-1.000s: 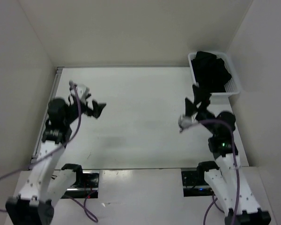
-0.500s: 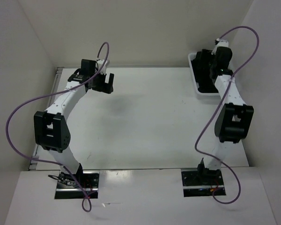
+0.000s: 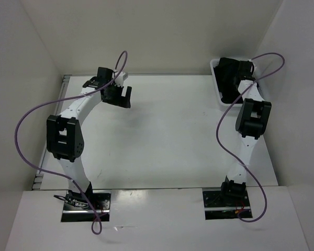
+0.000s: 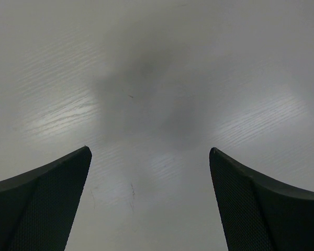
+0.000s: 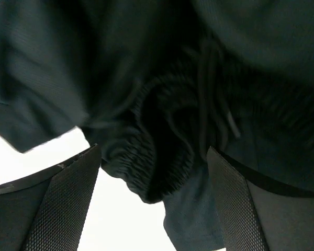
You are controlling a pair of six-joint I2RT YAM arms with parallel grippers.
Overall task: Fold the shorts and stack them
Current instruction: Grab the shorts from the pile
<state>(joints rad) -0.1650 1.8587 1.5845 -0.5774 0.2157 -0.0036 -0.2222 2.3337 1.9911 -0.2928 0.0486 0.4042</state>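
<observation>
White tabletop (image 3: 167, 136) between pale walls.

From above we list:
- one white mesh basket (image 3: 217, 90)
- the shorts (image 3: 229, 93), a black heap inside that basket
- the right arm (image 3: 253, 117), reaching over the basket's near rim into it
- the left gripper (image 3: 119, 100), well apart from the basket, to its left

Left wrist view: we find the left gripper's fingers spread wide over bare tabletop, holding nothing.

Right wrist view: the right gripper (image 5: 153, 148) stands spread, one finger on either side of the shorts' bunched elastic waistband (image 5: 136, 167). The drawstring cords (image 5: 208, 89) lie just beyond, and we see no pinch yet.

We judge the right arm far nearer, with the fabric directly ahead between its fingers. The heap's long axis we cannot tell.
</observation>
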